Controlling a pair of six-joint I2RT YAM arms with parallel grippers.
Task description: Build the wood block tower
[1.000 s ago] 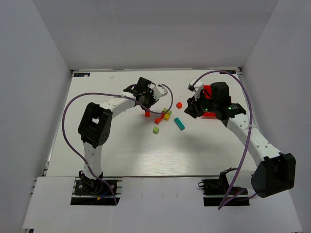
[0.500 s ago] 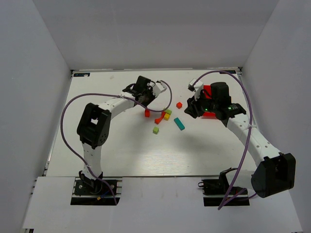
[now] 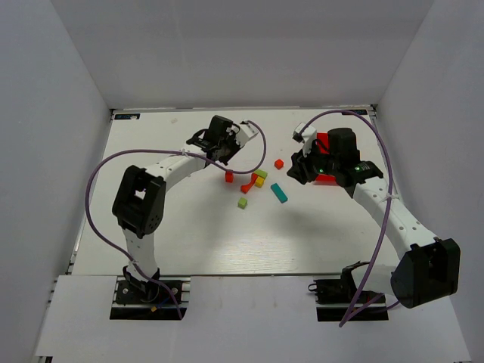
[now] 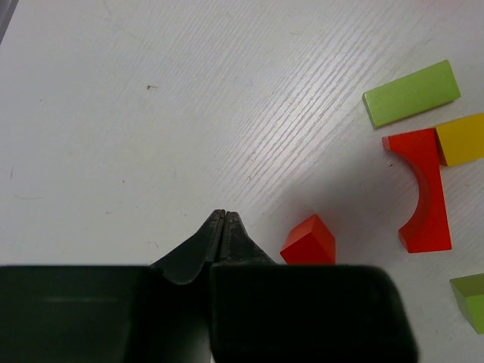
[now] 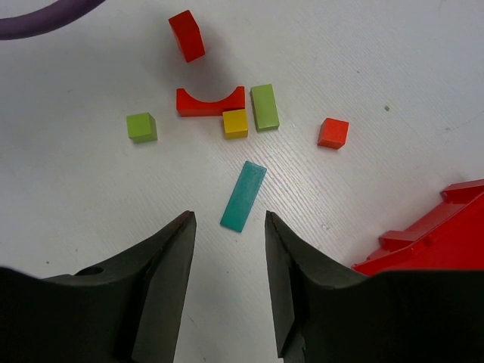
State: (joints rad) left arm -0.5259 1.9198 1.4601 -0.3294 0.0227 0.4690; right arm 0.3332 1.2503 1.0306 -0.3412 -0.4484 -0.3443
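No tower stands yet. All the blocks are spread out in the middle of the white tabletop [image 3: 189,227], between your two arms.

Your left hand [image 4: 221,215] is shut tight, finger against finger, with nothing in it. The small red wooden block [image 4: 309,240] sits just beside it, a bit to the near side in the top view. It is close but not touching. You would have to open this hand before it can pick anything up.

Your right hand [image 5: 228,218] is open and empty. The teal wooden bar [image 5: 243,195] lies just past its fingertips, in line with the gap. The bar lies a bit slanted, so I think a small turn of the wrist would let the fingers close across its thin sides. In the top view its long way runs from far-left to near-right.

Next to the teal bar on its left is a little group:
- The red wooden arch [image 5: 210,100] lies flat.
- The yellow wooden cube [image 5: 235,123] touches the arch.
- The lime-green wooden bar [image 5: 265,107] lies right beside both of them.

The lime-green wooden cube [image 5: 141,127] sits alone on the near side, and the orange-red wooden cube [image 5: 333,132] sits alone on the far side.

The big red plastic bin [image 5: 431,242] is close under your right arm. Watch that you do not bump it.
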